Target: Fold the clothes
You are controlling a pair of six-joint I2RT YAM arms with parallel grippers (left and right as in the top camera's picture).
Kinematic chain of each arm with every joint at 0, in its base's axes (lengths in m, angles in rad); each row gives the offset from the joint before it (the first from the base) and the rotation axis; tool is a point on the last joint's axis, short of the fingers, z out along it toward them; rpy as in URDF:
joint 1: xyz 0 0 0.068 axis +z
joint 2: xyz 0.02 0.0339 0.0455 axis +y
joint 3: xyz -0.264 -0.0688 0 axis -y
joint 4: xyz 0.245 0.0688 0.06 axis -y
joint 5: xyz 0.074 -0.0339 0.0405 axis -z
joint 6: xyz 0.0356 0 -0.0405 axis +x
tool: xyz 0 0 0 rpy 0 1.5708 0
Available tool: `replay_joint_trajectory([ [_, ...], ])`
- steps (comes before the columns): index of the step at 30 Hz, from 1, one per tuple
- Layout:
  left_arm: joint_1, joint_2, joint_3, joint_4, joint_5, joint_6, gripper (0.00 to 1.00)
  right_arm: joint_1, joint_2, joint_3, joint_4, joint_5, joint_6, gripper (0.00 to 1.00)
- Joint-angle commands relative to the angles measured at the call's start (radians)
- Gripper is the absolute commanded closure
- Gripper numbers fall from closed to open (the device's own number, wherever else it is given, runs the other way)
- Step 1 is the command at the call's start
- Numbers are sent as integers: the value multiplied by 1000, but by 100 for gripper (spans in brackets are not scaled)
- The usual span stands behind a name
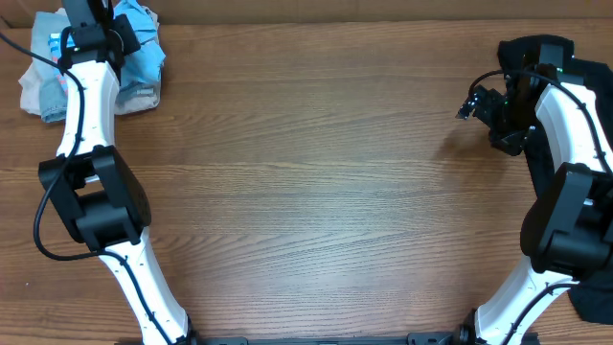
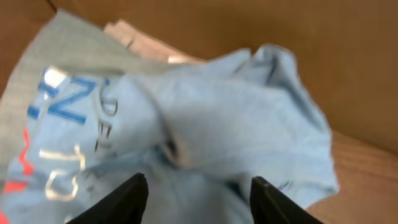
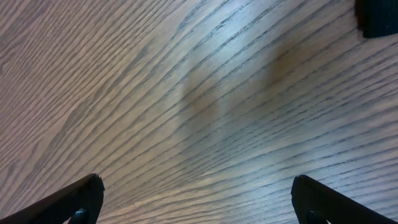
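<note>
- Lettering [image 2: 62, 102] on the sky-blue T-shirt [image 2: 249, 118]: big blue-and-white capitals, an "N" legible, the rest blurred; red-orange mark [image 2: 15, 177] beside it.
- Soft crumpled heap at the far left corner of the table [image 1: 316, 172].
- Left gripper [image 2: 198, 183] straddles a fold; whether it pinches, I cannot tell.
- Right gripper [image 3: 198, 186] spread wide over grained wood.

Soft matt cloth T-shirt [image 2: 236, 112] (creased); table [image 3: 186, 93] of grained wood with a dull sheen.

Overhead straight down, left wrist near T-shirt [image 2: 249, 112], right near table [image 3: 186, 93]
</note>
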Motion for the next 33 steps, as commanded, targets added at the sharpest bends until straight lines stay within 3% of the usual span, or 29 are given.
replay_joint_trajectory([
  [1, 3, 13, 13, -42, 0, -47, 56, 3, -29, 20, 5, 0, 7, 0],
  [5, 4, 14, 13, -63, 0, -80, 68, 3, -29, 20, 5, 0, 7, 0],
  [12, 22, 44, 13, -7, -21, -81, 75, 3, -29, 20, 5, 0, 7, 0],
  [15, 35, 85, 13, 14, 3, -94, 82, 3, -29, 20, 5, 0, 7, 0],
  [20, 57, 142, 13, 73, 66, -77, 83, 3, -29, 20, 5, 0, 7, 0],
  [26, 66, 172, 13, 280, 82, 43, 79, 3, -29, 20, 5, 0, 7, 0],
  [33, 66, 169, 18, 413, 82, 34, 75, 3, -29, 20, 5, 0, 7, 0],
])
